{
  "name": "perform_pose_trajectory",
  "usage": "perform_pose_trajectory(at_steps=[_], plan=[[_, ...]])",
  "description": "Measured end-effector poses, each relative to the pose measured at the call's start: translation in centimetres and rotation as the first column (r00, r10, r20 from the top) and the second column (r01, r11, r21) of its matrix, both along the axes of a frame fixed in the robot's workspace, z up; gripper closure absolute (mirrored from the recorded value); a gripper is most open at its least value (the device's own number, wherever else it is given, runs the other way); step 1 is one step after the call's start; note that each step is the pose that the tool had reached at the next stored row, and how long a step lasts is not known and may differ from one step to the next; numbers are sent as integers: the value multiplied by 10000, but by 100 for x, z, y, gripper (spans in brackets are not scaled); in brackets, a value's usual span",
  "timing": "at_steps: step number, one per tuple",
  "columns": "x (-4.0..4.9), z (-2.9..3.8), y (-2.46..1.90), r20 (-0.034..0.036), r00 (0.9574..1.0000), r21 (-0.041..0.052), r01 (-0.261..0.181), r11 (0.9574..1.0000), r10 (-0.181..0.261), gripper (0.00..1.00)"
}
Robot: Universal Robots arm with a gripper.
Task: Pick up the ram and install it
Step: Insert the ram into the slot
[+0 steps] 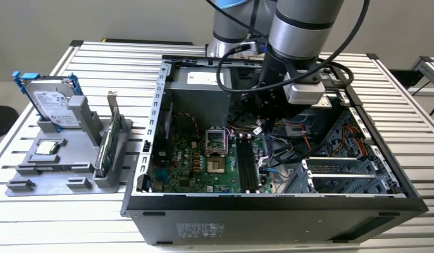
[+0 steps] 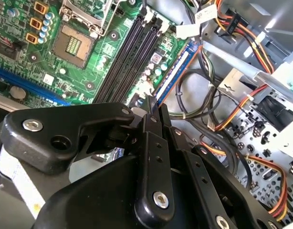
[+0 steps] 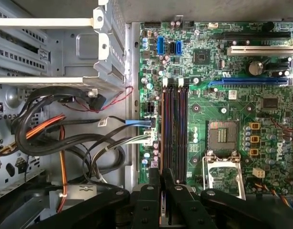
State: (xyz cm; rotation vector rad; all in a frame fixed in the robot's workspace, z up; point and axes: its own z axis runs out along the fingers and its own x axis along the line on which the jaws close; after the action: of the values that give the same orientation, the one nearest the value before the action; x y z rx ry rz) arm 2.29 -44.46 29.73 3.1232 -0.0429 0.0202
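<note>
Because the claw [image 2: 157, 107] is clenched on the ram [image 2: 175, 71], held edge-on at the outermost of the memory slots [image 3: 177, 129], slight tilt could jam its contacts against the slot wall.

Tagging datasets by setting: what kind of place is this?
Likely a robotics lab bench set up for PC assembly: an open computer case lies on a slatted metal table, a grey parts fixture stands beside it, and the gripper holds the ram over the motherboard.
</note>
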Motion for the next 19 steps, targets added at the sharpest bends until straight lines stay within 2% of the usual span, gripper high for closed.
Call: perform_pose_trajectory(at_steps=[19], plan=[[-48,-169,-28,0,10000,-3,1,10000,-1,100]])
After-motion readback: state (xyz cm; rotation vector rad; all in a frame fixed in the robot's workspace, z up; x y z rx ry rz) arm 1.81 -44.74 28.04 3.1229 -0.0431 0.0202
